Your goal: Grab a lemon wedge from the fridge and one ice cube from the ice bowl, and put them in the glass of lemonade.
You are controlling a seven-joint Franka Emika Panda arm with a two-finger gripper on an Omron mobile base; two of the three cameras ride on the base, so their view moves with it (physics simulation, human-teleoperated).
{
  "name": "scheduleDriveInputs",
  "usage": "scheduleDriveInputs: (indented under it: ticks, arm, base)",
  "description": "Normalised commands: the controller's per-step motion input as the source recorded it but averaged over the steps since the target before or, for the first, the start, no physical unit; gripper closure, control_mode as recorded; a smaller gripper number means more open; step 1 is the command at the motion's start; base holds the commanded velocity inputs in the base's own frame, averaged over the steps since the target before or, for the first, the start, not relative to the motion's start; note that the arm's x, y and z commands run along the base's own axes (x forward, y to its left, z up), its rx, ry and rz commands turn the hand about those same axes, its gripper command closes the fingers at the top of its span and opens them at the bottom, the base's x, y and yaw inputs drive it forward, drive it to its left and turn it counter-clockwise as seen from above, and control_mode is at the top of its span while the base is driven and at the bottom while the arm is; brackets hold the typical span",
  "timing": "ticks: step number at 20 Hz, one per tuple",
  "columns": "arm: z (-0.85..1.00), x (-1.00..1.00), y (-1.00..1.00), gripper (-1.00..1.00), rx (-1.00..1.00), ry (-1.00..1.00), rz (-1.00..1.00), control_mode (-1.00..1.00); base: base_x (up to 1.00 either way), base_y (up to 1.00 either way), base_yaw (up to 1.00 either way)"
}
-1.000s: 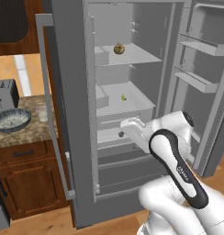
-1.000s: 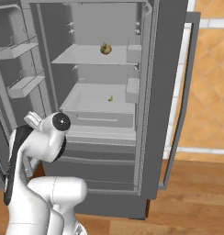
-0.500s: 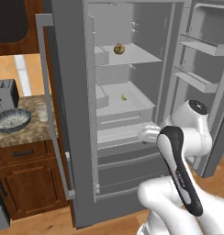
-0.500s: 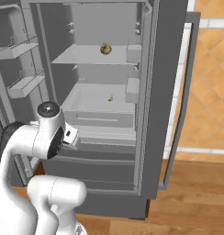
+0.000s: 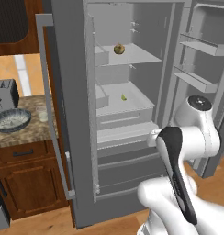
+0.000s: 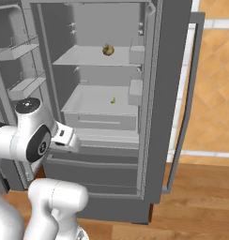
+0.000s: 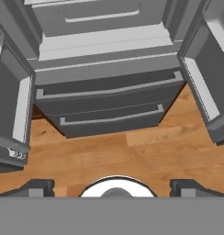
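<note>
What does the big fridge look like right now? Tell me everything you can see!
The fridge is tall, grey and steel-looking. Both top doors are swung wide open, with long upright handles and shelf bins inside them. The pale inside has two shelves: a small brownish round item sits on the upper one, a tiny yellow-green lemon wedge on the lower. Two closed drawers with bar handles sit at the bottom, above the wooden floor.
</note>
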Motion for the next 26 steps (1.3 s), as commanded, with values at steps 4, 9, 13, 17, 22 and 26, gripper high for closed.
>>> scheduleDriveInputs:
  ticks: [4, 9, 13, 17, 22, 26]
  arm:
    - [-0.01, -0.11, 0.0, -1.0, 0.0, 0.0, 0.0, -1.0]
    - [-0.25, -0.32, 0.0, -1.0, 0.0, -0.04, 0.0, -1.0]
    - [-0.22, -0.19, 0.0, -1.0, 0.0, -0.02, 0.0, -1.0]
    - [-0.05, -0.1, -0.01, -1.0, 0.0, 0.0, 0.0, -1.0]
    - [-0.01, 0.0, 0.0, -1.0, 0.0, 0.0, 0.0, -1.0]
    - [0.0, 0.0, 0.0, -1.0, 0.0, 0.0, 0.0, 1.0]
  base:
    - [0.0, 0.0, 0.0]
    - [0.0, 0.0, 0.0]
    - [0.0, 0.0, 0.0]
    - [0.0, 0.0, 0.0]
    - [0.0, 0.0, 0.0]
    - [0.44, -0.04, 0.0]
